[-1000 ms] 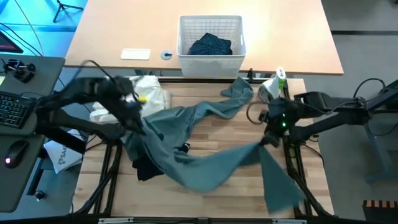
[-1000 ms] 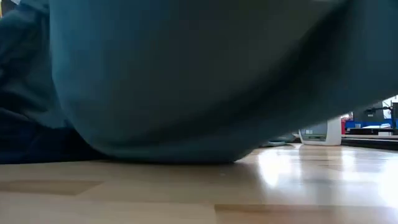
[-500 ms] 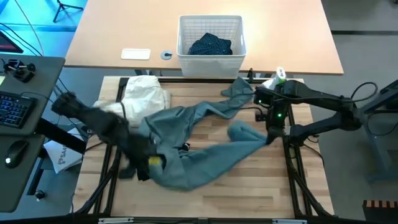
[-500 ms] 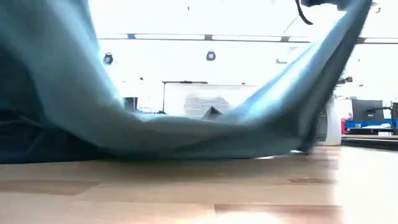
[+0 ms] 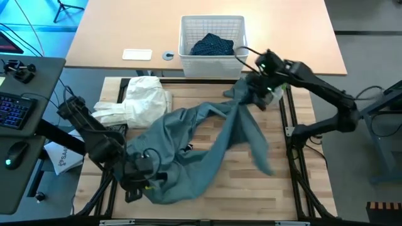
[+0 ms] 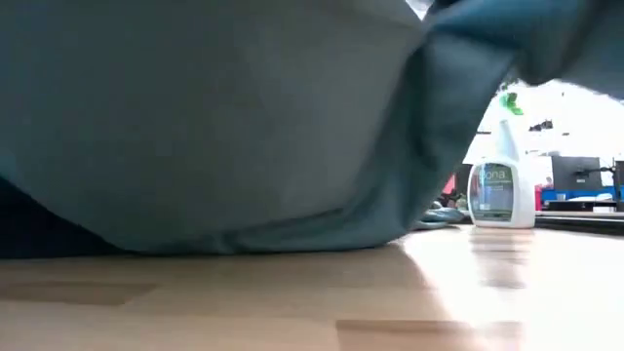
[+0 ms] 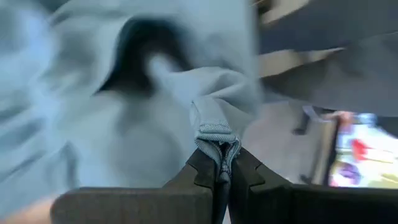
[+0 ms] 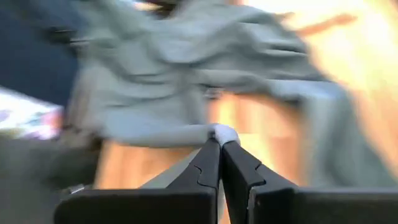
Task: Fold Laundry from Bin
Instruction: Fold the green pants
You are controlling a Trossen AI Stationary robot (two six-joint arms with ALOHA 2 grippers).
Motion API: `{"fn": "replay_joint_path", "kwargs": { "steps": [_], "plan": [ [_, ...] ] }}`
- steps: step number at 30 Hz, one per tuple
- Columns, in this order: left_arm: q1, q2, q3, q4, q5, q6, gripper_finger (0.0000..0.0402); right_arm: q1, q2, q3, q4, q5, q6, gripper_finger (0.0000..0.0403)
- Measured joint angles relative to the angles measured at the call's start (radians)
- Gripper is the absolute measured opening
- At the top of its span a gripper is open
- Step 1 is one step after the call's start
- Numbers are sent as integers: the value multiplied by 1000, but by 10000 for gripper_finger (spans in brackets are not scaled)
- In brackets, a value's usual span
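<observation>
The grey-green top (image 5: 188, 135) lies in a long slanting band across the wooden table, from its near left to its far right. My left gripper (image 5: 143, 178) is shut on its near-left end and my right gripper (image 5: 259, 93) on its far-right end. A loose flap (image 5: 256, 147) trails off the middle toward the near right. In the low view the top (image 6: 214, 117) fills most of the picture. The white cloth (image 5: 139, 100) rests bunched at the far left. The white bin (image 5: 212, 58) stands beyond the table's far edge with the navy dotted trousers (image 5: 212, 45) inside. My left gripper pinches a ribbed hem edge (image 7: 216, 138) of the top between its two fingers, the cloth bunched in several layers at their free ends. It holds this near-left end well above the table, beside the table's near left corner. My right gripper pinches a rolled fold (image 8: 221, 133) of the top's far-right end between its fingertips. That end is lifted above the table, and the cloth runs down from it toward the table's middle.
A spray bottle (image 6: 497, 185) stands at the table's far right, close behind my right gripper. A dark piece (image 6: 39, 229) lies under the top at the left. A keyboard (image 5: 14, 108) and mouse sit off the table's left side; a card (image 5: 137, 54) lies on the far desk.
My left gripper has carried its end of the top from the far left toward the near edge. My right gripper has moved toward the far edge and risen. The part of the top that hung over the near right edge has been pulled up onto the table.
</observation>
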Motion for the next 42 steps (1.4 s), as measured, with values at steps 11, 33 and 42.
{"fn": "replay_joint_path", "kwargs": {
  "steps": [11, 33, 42],
  "plan": [
    [-152, -22, -52, -461, -271, -388, 0, -219, 403, 8, 231, 623, 85, 0],
    [-104, -51, -346, -460, -388, -1041, 0, -292, 420, 116, 290, 831, 50, 0],
    [-9, -47, -405, -465, -397, -1029, 0, -289, 474, 141, 465, 828, 49, 35]
  ]
}}
